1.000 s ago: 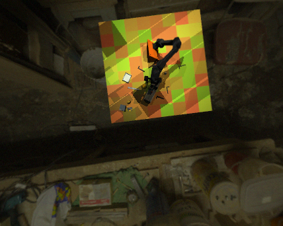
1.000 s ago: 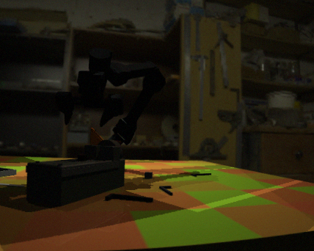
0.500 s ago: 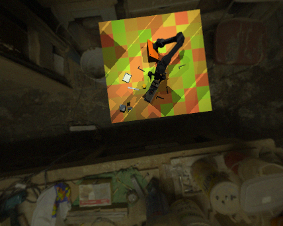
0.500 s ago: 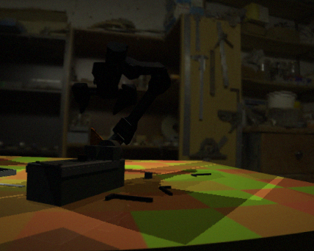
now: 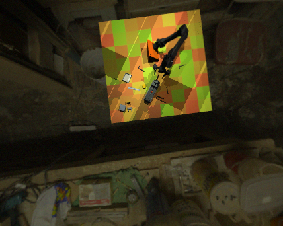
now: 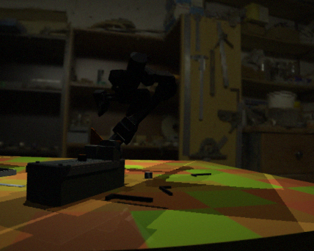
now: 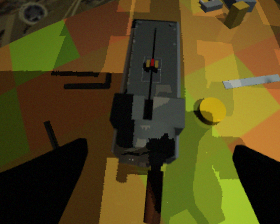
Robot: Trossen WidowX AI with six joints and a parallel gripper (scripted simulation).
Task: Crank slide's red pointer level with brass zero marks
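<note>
Hovers above the machine's [image 5: 149,98] [image 6: 78,180] [image 7: 167,92] crank end with gripper [image 5: 162,71] [image 6: 101,104] [image 7: 160,148] wide open, empty. Probably needs only checking: confirm red pointer [image 5: 151,92] [image 7: 152,62], atop the machine, sits level; otherwise regrasp handle [image 7: 152,200].

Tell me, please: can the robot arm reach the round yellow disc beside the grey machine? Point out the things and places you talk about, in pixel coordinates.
Probably yes: the open black pincer [image 7: 160,148] hangs near the round yellow disc [image 7: 212,110], and nothing visible stands over it.
</note>
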